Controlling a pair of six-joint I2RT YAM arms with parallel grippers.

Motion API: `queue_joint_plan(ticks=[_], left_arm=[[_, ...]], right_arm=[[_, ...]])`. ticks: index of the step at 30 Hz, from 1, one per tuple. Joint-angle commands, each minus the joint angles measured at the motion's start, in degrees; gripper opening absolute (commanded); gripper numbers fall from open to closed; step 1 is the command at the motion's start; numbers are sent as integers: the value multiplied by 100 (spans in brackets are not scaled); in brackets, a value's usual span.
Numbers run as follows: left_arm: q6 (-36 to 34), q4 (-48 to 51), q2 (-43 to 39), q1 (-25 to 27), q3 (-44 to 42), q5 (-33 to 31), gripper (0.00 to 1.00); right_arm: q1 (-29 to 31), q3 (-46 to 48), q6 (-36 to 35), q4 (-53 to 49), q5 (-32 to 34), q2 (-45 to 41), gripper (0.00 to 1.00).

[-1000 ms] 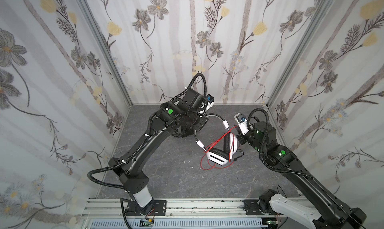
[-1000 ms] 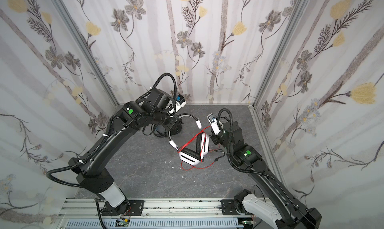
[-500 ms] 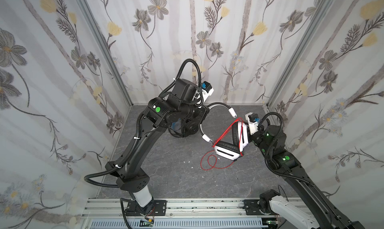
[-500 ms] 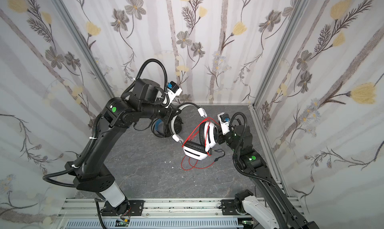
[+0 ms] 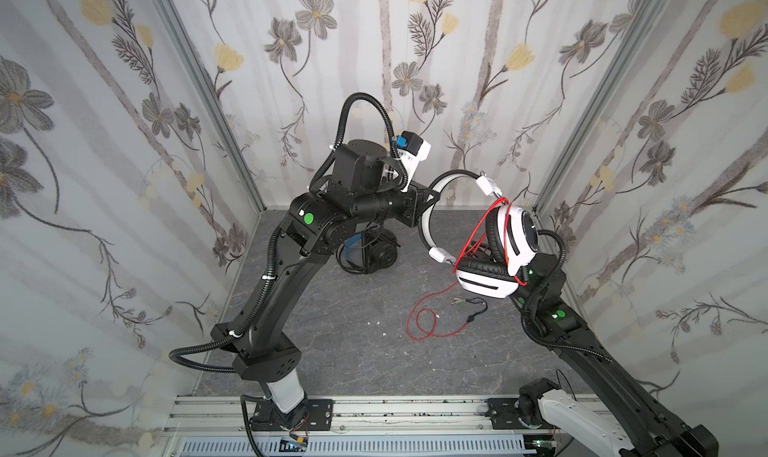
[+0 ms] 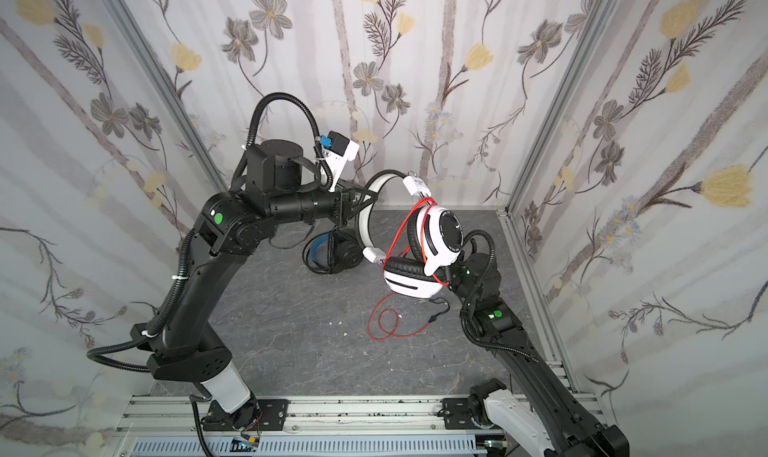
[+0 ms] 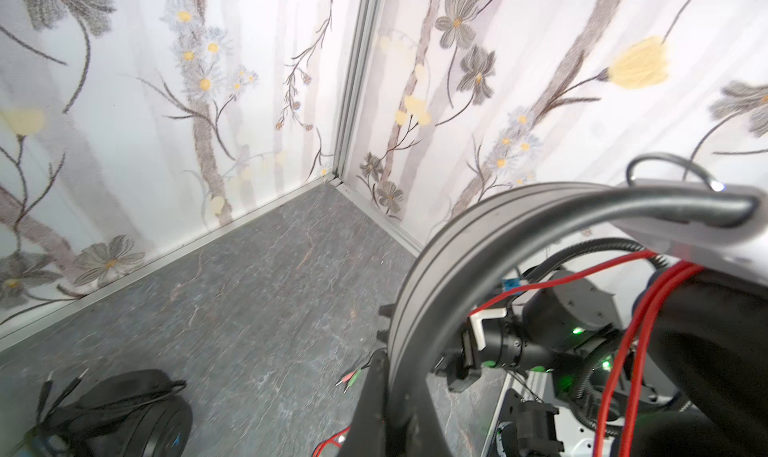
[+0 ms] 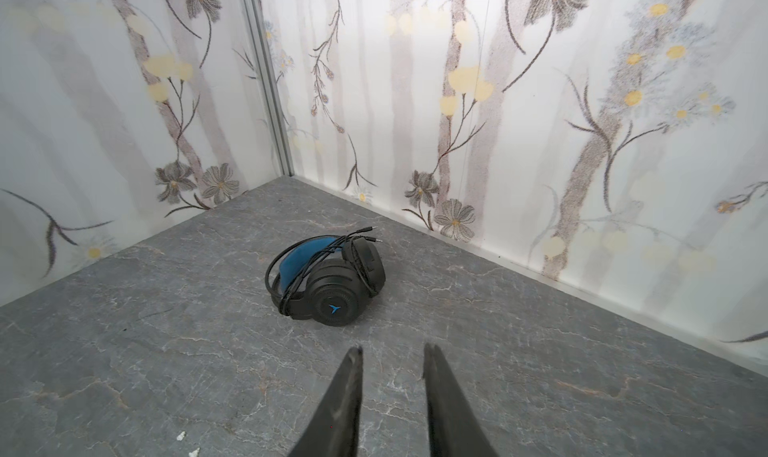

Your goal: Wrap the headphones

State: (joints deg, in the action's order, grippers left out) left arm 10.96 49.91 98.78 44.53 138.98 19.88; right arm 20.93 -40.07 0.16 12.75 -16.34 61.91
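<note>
My left fingers (image 7: 372,392) stay clenched on the headband (image 5: 423,222) and have hoisted the white headphones (image 5: 484,282) from well above the desk (image 5: 353,351) to higher still, on my right-arm side of the black headphones (image 8: 328,280) (these lie on the desk, cable bundled). My right fingers (image 8: 345,401) have eased apart and stand released, empty. The red cable (image 5: 409,322) keeps a few turns round the earcups (image 5: 519,232), so I judge its loose tail below needs regrasping and winding.

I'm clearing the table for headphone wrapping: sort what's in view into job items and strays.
Job: white headphones, held by the left gripper; their red cable; black headphones; right gripper, open.
Strays: small white scraps on the table.
</note>
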Motion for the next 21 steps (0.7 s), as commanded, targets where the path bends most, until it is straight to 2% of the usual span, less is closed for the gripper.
queue_joint_plan(ticks=[1,4,9,14,18,21], left_arm=[[594,-991,1,5,51,299,0],[684,-1134,-54,3,11,233,0],[828,-1355,-102,3,-46,206,0],[955,-1688,-194,-6,-204,109,0],[1084,-1984,-242,-32,-257,-292,0],[1376,-2445,-370,-100,-550,-927,0]], right_arm=[[-2,284,652,1205,-524,217,30],[-5,343,1001,1687,-977,570,29],[-2,471,1363,2286,-1299,750,33],[21,528,1523,2403,-1441,882,32],[43,631,1502,2251,-1413,874,24],[68,699,1357,1944,-1241,793,19]])
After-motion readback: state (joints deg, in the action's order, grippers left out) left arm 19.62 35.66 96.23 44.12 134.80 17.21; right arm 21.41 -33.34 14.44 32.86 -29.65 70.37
